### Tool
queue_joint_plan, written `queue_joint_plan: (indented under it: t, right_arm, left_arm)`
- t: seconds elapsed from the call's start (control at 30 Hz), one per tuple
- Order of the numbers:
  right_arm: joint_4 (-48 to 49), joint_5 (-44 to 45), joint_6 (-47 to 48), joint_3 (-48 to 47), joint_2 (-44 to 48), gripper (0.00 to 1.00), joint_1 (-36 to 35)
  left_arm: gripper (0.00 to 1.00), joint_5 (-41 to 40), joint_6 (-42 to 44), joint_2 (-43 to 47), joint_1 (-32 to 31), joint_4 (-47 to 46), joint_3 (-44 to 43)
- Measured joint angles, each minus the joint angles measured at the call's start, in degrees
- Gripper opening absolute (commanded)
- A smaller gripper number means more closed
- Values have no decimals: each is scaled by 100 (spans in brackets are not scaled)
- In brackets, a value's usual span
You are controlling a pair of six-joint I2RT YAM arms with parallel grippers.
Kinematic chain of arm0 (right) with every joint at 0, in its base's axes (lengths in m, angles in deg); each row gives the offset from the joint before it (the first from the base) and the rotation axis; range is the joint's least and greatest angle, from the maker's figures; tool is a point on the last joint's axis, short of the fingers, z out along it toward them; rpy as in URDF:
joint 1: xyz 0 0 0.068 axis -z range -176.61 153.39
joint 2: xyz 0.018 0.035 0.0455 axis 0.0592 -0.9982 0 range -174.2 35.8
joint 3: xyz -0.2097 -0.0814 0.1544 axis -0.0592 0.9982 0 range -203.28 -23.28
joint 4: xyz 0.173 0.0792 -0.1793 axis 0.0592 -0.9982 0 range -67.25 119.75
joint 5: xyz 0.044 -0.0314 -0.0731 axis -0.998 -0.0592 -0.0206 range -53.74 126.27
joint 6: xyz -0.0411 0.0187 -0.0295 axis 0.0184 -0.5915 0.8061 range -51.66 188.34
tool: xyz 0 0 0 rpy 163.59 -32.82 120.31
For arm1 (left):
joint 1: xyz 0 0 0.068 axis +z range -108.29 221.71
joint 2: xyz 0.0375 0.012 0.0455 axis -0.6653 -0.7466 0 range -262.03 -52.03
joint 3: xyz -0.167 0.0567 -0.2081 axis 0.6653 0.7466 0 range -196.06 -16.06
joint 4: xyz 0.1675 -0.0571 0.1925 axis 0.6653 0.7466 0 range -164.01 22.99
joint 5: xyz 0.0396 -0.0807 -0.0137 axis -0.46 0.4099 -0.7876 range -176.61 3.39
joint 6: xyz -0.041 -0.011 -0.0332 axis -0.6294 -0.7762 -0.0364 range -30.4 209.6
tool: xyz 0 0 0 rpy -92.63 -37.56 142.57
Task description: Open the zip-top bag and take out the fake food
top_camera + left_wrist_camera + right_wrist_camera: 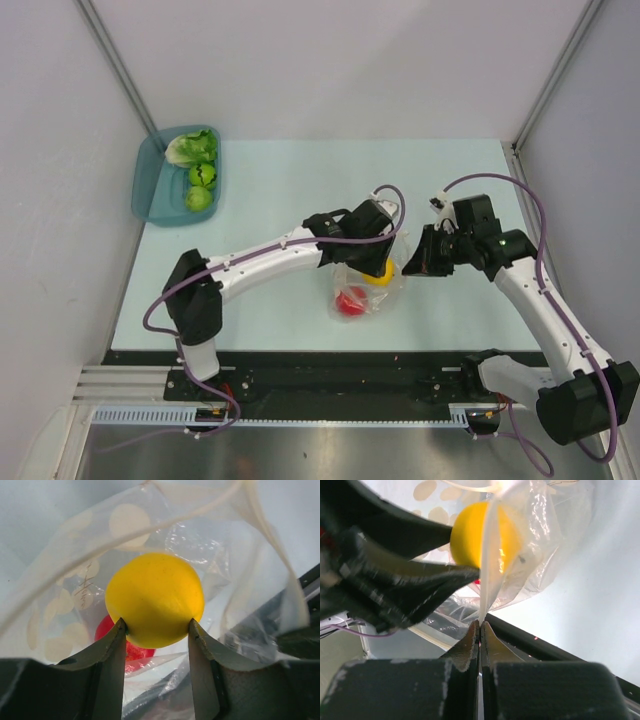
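The clear dotted zip-top bag (372, 296) lies open at the table's middle. My left gripper (157, 625) reaches into its mouth and is shut on the round yellow fruit (155, 599), one finger on each side. A small red piece (111, 630) lies deeper in the bag behind the fruit; it also shows from above (350, 301). My right gripper (480, 625) is shut on the bag's rim strip (487, 575) and holds it up beside the fruit (470, 532). From above, the left gripper (378, 262) and right gripper (412, 265) meet at the bag's mouth.
A teal tray (146, 190) at the far left corner holds a ruffled lettuce leaf (190, 148) and two green round pieces (200, 186). Grey walls close in the table on three sides. A black rail runs along the near edge (330, 370).
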Motion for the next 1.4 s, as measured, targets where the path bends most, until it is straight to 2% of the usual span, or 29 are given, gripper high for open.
queue_joint_plan:
  t: [0.27,0.67,0.83,1.03,1.17,1.3,1.4]
  right_arm:
    - [-35,184,28,-188,-129,0,-50]
    - [-212,667,197,-225,-157,0,-164]
    - [-227,780,249,-225,-160,0,-164]
    - [-223,796,251,-225,-160,0,-164]
    - [-227,796,251,-225,-160,0,-164]
    - [-227,793,249,-225,-160,0,-164]
    - [-229,785,245,-225,-160,0,-164]
  left_arm:
    - [0,-177,304,485,-334,20,-90]
    - [0,-9,704,970,-328,-103,-173]
    - [0,468,997,1897,-319,-592,374]
    - [0,636,1215,2712,-175,-778,144]
    - [0,883,1099,2885,343,-820,17]
    - [0,1104,511,2975,1552,-1008,85]
    - [0,1207,-317,3154,2730,-1379,444]
